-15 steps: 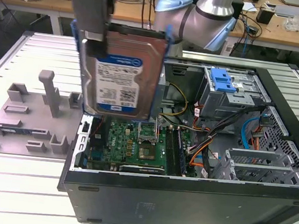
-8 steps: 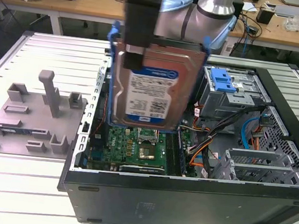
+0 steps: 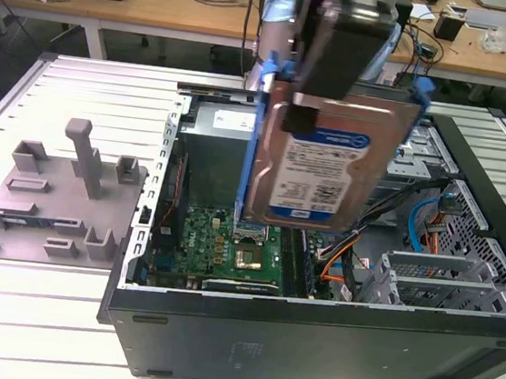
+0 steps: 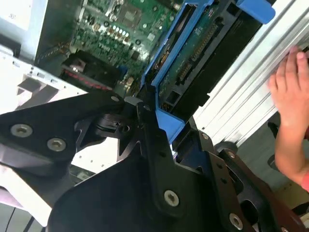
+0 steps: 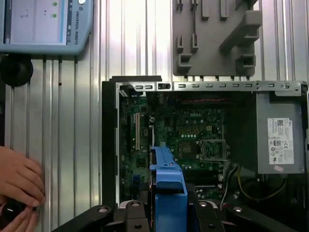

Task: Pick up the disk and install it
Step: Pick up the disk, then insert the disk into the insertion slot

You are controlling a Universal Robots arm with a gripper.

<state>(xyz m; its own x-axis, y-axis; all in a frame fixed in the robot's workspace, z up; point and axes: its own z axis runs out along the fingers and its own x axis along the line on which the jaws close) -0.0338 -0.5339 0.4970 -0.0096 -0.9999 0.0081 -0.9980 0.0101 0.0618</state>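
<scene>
- Held the disk [image 3: 325, 161] by its upper end in the hand [image 3: 338, 80], pinched tight on the metal body.
- Hung upright, label facing out, above the open computer case [image 3: 310, 333], over the green motherboard [image 3: 256, 245].
- Found the grey fixture tray [image 3: 51, 194] lying on the table [image 3: 37, 320], just beside the case at the exterior view's left.
</scene>
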